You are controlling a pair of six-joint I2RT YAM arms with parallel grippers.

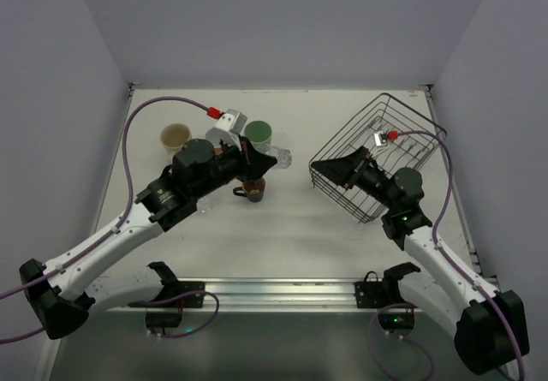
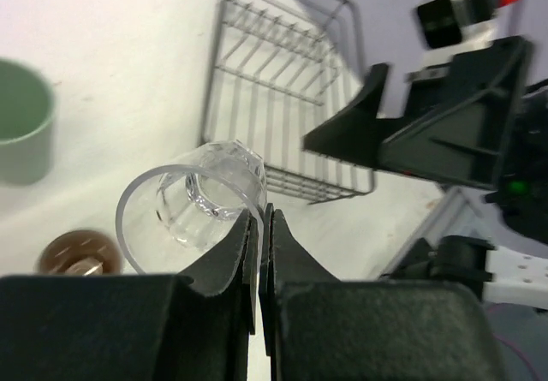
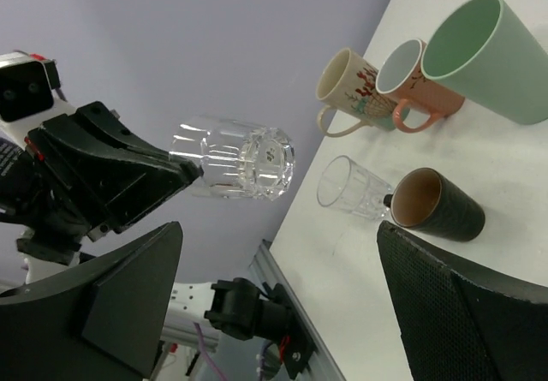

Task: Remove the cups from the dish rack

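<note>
The glass hangs on its side in the air beside the other cups, clear of the rack. The left gripper has its jaws drawn narrow on one thin strip of the rim, one finger inside and one outside. That is the weak point: a pinch this small on smooth glass could let it pivot or slip as the wrist turns it upright. The mug and a second glass stand off to the left, so a drop would strike bare table. A clean descent should not nudge them, since the group is crowded but leaves plenty of bare surface. The right gripper is spread wide beside the seemingly tilted rack, and I cannot tell whether they touch.
</note>
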